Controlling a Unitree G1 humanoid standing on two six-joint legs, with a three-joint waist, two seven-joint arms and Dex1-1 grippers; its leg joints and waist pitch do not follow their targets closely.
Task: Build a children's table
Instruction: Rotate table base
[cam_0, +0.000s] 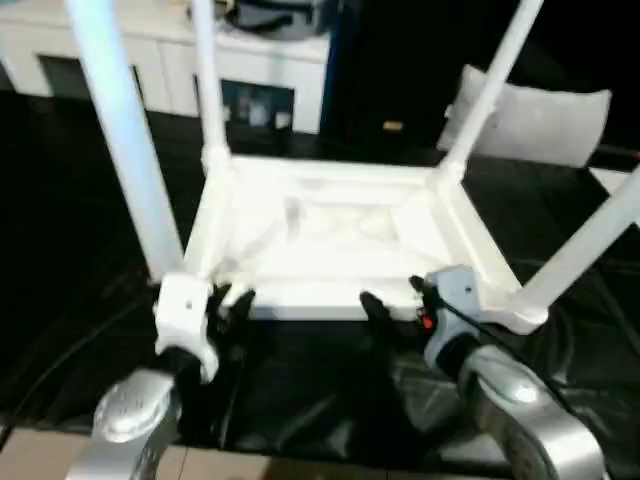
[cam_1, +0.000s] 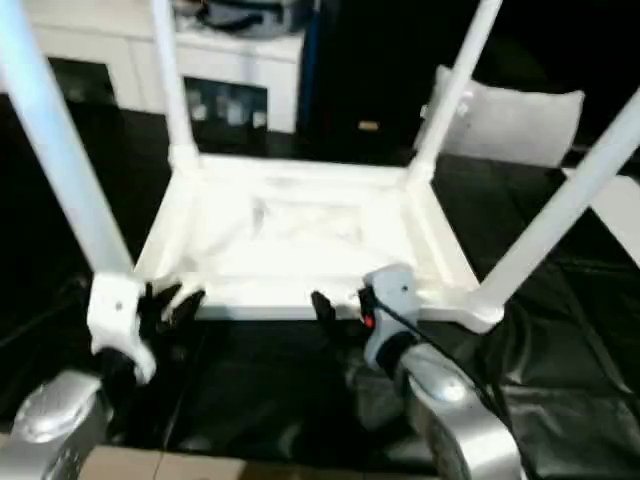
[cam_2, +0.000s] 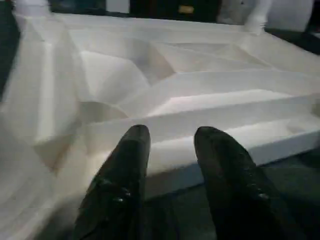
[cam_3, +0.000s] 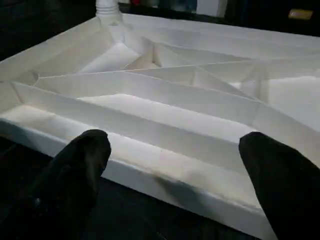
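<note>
The children's table lies upside down on the dark floor, its white ribbed top (cam_0: 330, 240) facing up, and several white legs (cam_0: 125, 130) stand up from its corner sockets. My left gripper (cam_0: 232, 300) sits at the near edge close to the near left leg, fingers (cam_2: 125, 170) open and empty just short of the rim. My right gripper (cam_0: 395, 305) is also at the near edge, nearer the near right leg (cam_0: 590, 240). Its fingers (cam_3: 80, 165) stand wide open with the rim (cam_3: 165, 170) between them, not touching it.
A white cabinet (cam_0: 150, 50) with glass doors stands behind the table at far left. A grey-white pillow (cam_0: 545, 120) leans at far right. Black sheeting (cam_0: 300, 400) covers the floor under the table, and a cable runs along my right wrist.
</note>
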